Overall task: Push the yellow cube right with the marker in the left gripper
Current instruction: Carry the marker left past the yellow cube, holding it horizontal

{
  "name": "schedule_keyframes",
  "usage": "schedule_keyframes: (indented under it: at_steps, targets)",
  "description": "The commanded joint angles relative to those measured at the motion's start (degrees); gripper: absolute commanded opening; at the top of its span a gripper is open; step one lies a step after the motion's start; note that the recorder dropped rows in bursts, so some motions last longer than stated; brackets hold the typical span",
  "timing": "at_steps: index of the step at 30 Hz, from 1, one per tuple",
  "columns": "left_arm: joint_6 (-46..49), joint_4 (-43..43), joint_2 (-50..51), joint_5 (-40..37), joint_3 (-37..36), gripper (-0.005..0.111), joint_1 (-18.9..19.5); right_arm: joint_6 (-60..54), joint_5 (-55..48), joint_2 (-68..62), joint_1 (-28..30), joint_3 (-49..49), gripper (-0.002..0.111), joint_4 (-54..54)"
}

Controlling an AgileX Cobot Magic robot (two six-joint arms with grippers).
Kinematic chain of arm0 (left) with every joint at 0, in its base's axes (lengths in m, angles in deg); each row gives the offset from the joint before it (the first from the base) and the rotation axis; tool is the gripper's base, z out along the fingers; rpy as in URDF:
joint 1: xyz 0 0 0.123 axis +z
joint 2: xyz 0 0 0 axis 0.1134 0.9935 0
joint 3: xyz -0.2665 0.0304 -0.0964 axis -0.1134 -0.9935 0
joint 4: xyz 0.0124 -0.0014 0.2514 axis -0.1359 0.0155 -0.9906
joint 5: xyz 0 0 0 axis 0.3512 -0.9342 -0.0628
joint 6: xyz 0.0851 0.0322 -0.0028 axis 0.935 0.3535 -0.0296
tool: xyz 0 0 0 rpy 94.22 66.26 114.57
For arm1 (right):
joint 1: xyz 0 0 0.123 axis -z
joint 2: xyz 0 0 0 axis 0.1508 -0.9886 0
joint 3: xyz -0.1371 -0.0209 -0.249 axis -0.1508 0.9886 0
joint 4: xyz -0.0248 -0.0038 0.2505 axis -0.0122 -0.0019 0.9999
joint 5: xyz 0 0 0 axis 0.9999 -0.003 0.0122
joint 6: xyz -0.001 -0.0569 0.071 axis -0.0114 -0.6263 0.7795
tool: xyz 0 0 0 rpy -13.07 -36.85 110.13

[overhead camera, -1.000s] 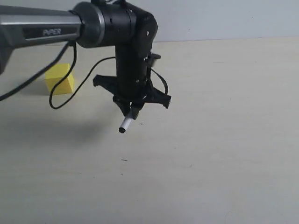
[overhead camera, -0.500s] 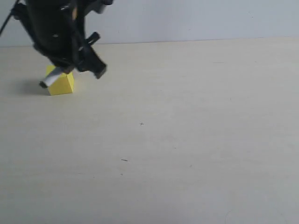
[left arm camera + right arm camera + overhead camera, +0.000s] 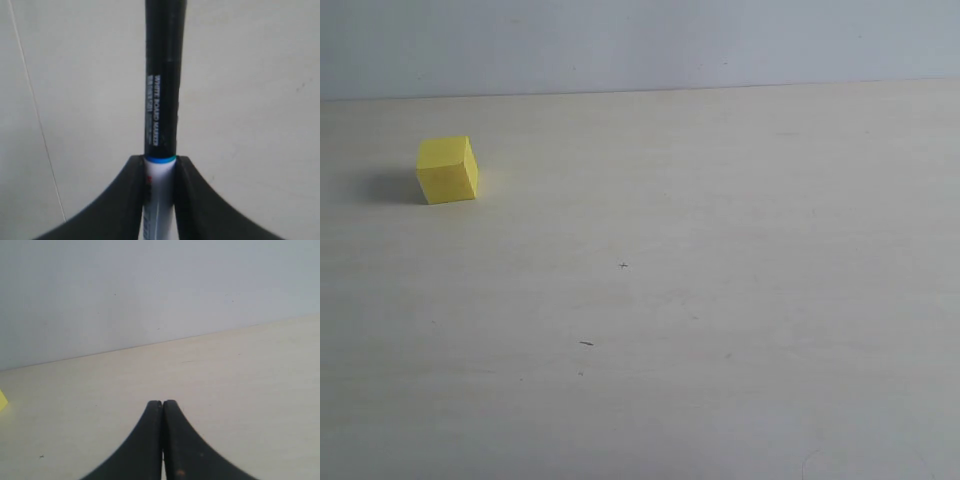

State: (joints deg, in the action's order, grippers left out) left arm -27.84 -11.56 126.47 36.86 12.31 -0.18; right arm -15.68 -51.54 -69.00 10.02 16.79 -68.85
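Note:
The yellow cube (image 3: 448, 170) sits alone on the pale table (image 3: 720, 300) at the far left of the exterior view; neither arm shows there. In the left wrist view my left gripper (image 3: 160, 159) is shut on the marker (image 3: 161, 100), gripping the white barrel just behind a thin blue ring. The long black cap with white print sticks out ahead over bare table, and the cube is out of that view. My right gripper (image 3: 162, 403) is shut on nothing, well above the table. A sliver of the yellow cube (image 3: 2, 400) shows at that view's edge.
A pale grey wall (image 3: 640, 40) rises behind the table's far edge. A few small dark specks (image 3: 585, 343) mark the tabletop near the middle.
The left arm swung from the middle of the table leftward past the cube and has left the exterior view. The cube stays in the same place.

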Motion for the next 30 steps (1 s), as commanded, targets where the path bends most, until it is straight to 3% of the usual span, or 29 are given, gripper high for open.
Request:
schedule_keyframes:
  at_steps: [1, 5, 10, 15, 17, 21, 27, 30]
  targets:
    - [21.8, 6.4, 4.1, 6.1, 4.0, 0.0, 2.4, 0.0, 0.3, 0.2, 0.0, 0.2, 0.0, 0.1]
    - [41.4, 14.7, 8.8, 3.4, 10.3, 0.0, 2.9, 0.0, 0.3, 0.2, 0.0, 0.2, 0.0, 0.1]
    - [56.2, 22.2, 16.1, -6.2, 20.3, 0.0, 3.6, 0.0, 0.3, 0.2, 0.0, 0.2, 0.0, 0.1]
    - [59.9, 23.6, 23.9, -13.0, 29.6, 0.0, 7.5, 0.0, 0.3, 0.2, 0.0, 0.2, 0.0, 0.1]
    - [60.5, 23.6, 25.6, -11.9, 31.6, 0.0, 9.4, 0.0, 0.3, 0.2, 0.0, 0.2, 0.0, 0.1]
    - [70.6, 23.7, 27.1, -5.2, 32.2, 0.0, 12.1, 0.0, 0.3, 0.2, 0.0, 0.2, 0.0, 0.1]
    - [76.2, 24.4, 29.2, 7.5, 32.1, 0.0, 12.6, 0.0, 0.3, 0.2, 0.0, 0.2, 0.0, 0.1]
    - [78.5, 26.5, 30.0, 10.3, 32.1, 0.0, 12.5, 0.0, 0.3, 0.2, 0.0, 0.2, 0.0, 0.1]
